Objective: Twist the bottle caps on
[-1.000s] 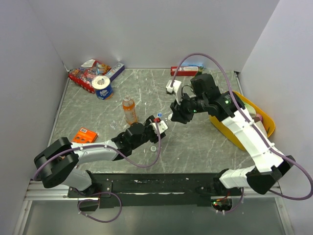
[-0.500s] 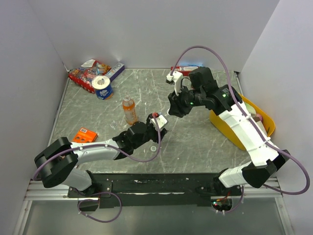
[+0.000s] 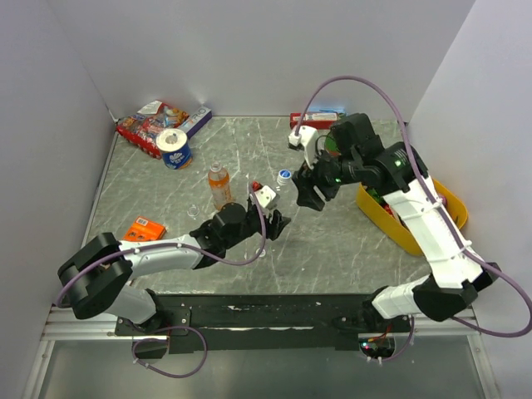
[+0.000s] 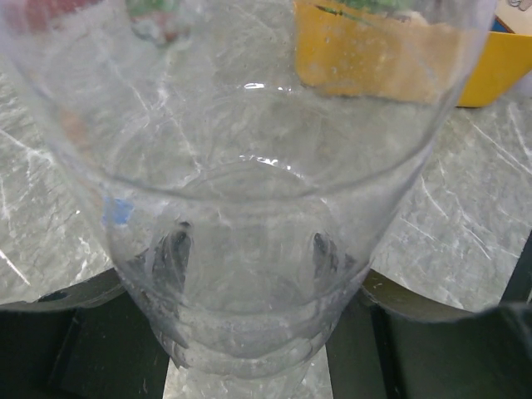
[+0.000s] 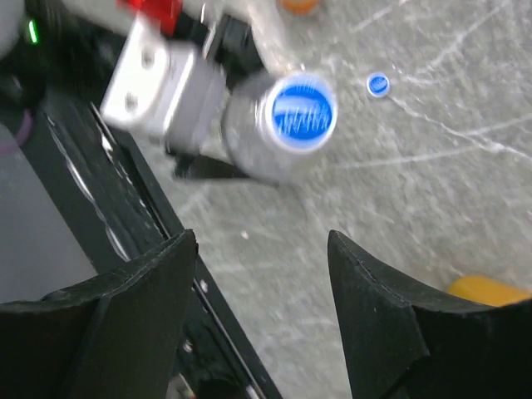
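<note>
Though clear, round plastic bottle (image 4: 249, 233)

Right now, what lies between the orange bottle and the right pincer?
The left pincer holding up a clear bottle with a blue cap; the top view shows it.

left arm: stretched low from its base toward the centre of the bench (image 3: 332, 241)
left gripper (image 3: 271, 221): near bench centre, jaws clamped on a clear bottle (image 4: 249, 208)
right arm: arched high over right side of bench, wrist bent down
right gripper (image 5: 259, 241): above bench centre, jaws wide apart
</note>
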